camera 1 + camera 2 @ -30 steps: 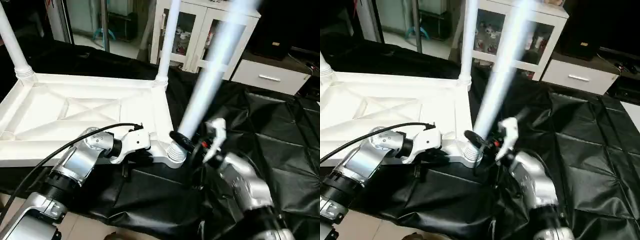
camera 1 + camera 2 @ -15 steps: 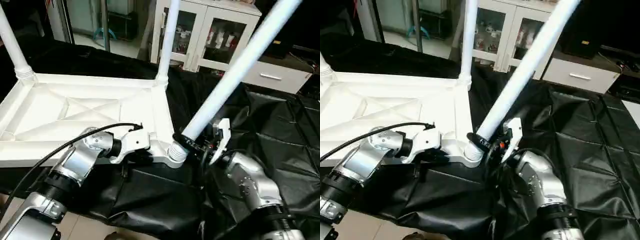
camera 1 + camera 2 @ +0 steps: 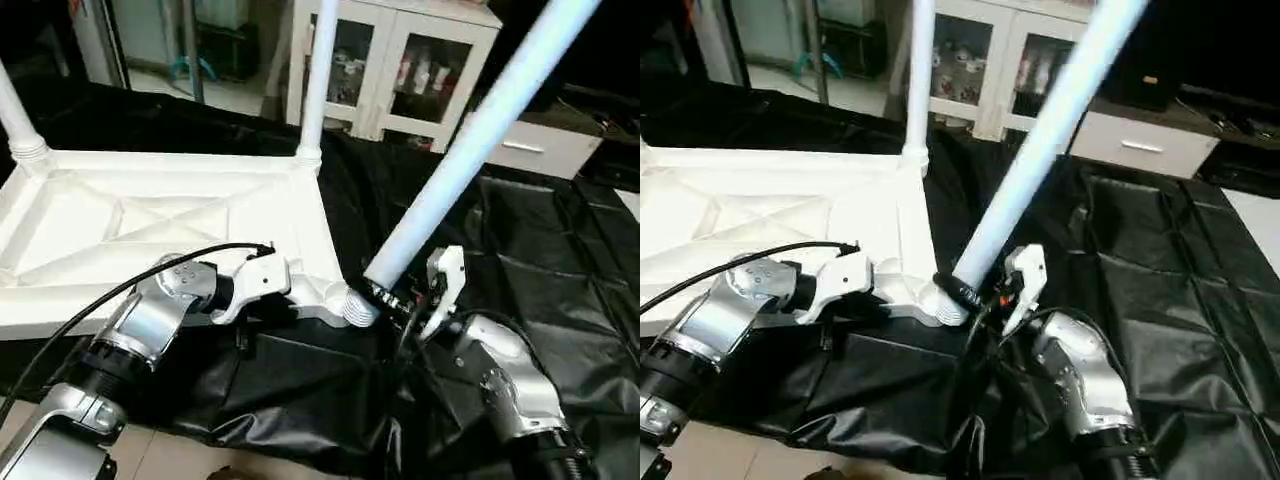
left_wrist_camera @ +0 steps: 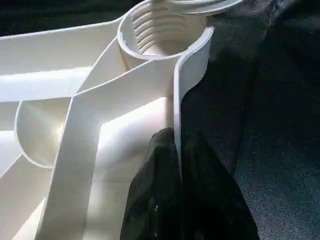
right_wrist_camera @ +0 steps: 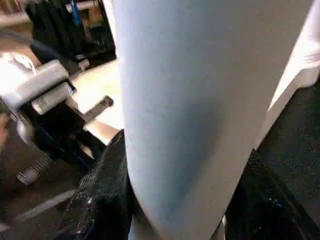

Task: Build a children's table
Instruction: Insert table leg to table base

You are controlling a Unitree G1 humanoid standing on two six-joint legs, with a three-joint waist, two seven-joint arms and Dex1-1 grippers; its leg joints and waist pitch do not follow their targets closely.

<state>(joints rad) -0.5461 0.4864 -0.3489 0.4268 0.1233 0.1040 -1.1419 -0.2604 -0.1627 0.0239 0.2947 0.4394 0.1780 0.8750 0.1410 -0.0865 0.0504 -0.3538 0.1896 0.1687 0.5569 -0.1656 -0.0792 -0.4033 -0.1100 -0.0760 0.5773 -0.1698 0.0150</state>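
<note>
**A:** Why is your right gripper (image 3: 385,297) clamped so low on that leg (image 3: 470,150)?

**B:** You grip the leg just above its threaded foot so you can steer that end. The black fingers (image 5: 102,200) wrap the tube on both sides, and the foot sits right beside the near corner socket (image 3: 352,306) of the table top (image 3: 150,225). From your grasp the leg leans up and away, well off vertical, so I judge it is not seated yet.

**A:** And your left gripper (image 4: 177,165)?

**B:** You have it pinched shut on the thin rim wall of the top, the wall sandwiched between the two fingers (image 4: 155,200), just short of that same socket. It looks meant to stop the top sliding on the black cloth (image 3: 560,250) while you press the leg in.

**A:** The rest of the table?

**B:** Beyond your grippers, the top lies underside up, X-ribs showing, with two legs (image 3: 318,80) already standing upright in its far corners.
</note>
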